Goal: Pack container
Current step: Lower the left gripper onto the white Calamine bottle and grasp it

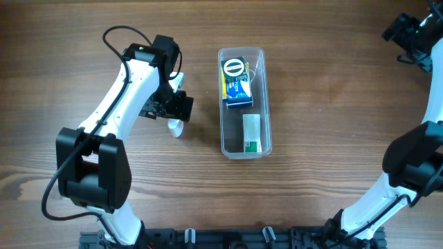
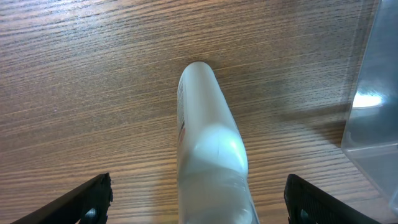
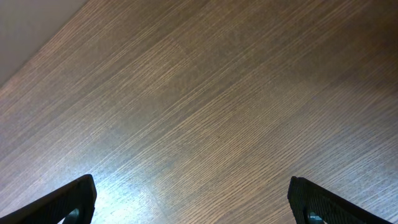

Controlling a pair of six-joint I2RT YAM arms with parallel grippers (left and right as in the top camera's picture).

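My left gripper (image 2: 202, 200) stands with its jaws wide apart, one dark fingertip (image 2: 87, 200) in the lower left corner of the left wrist view and the other in the lower right. A white tube (image 2: 208, 149) lies between them on the wooden table (image 1: 332, 138), running from the bottom edge up to the middle of that view. Neither finger touches it as far as I can see, though its near end is cut off by the frame, so I cannot be sure there.

My right gripper (image 3: 193, 202) is spread just as wide over bare wood and holds nothing.

The container (image 1: 230, 135) sits in the centre of the overhead view, its long axis running top to bottom of the frame. A blue and yellow box (image 1: 235, 83) lies in its upper half and a green and white box (image 1: 252, 133) in its lower half.

It lies near my left jaws, on their right in the frame and apart from them. My right jaws are well away in the upper right corner.
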